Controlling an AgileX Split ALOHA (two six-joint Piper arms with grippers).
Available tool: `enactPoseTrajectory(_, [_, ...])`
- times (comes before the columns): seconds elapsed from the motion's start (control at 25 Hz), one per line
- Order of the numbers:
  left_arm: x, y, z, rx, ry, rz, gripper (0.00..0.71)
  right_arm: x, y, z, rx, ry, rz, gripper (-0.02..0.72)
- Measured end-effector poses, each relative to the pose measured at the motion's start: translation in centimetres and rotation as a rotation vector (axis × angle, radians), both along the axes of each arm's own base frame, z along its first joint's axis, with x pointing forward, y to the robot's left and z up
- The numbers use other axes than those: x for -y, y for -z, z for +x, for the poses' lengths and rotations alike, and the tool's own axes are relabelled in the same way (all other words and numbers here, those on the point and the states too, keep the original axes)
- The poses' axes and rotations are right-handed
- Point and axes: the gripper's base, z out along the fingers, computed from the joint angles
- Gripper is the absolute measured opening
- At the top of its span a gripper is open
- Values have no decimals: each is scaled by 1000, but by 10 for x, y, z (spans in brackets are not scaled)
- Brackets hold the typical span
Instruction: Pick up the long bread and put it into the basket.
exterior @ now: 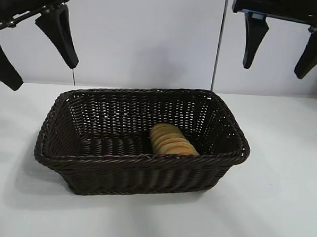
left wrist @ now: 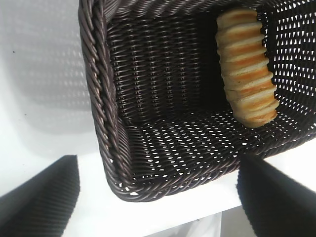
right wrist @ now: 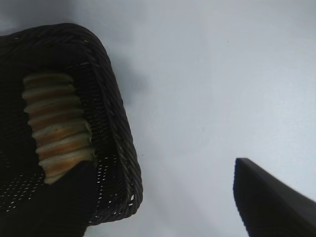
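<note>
Below, long bread (exterior: 170, 141) in basket (exterior: 140, 160), jaws apart

The basket (exterior: 139, 173) is dark brown, almost black, woven in fine crosswise rows of wicker, with a thicker braided rim of the same colour. Its sloping sides are an open weave: white shows through the small gaps as rows of pale dots. The bread (exterior: 170, 140), in the right half of the basket, is golden-tan, ridged with crosswise stripes that alternate pale yellow and orange-brown. The table (exterior: 281, 210) is plain white, with soft grey shadow left of the basket. The wall (exterior: 141, 32) behind is white too. The left gripper (exterior: 37, 51) and the right gripper (exterior: 281, 50) are matt black.
</note>
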Motion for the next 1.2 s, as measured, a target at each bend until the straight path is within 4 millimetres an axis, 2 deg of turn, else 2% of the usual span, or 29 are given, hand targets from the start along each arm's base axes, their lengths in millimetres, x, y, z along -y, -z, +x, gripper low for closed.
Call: enactPoseTrajectory(1.2, [0, 0, 1, 6, -3, -1, 627, -3, 0, -1, -9, -1, 28, 559])
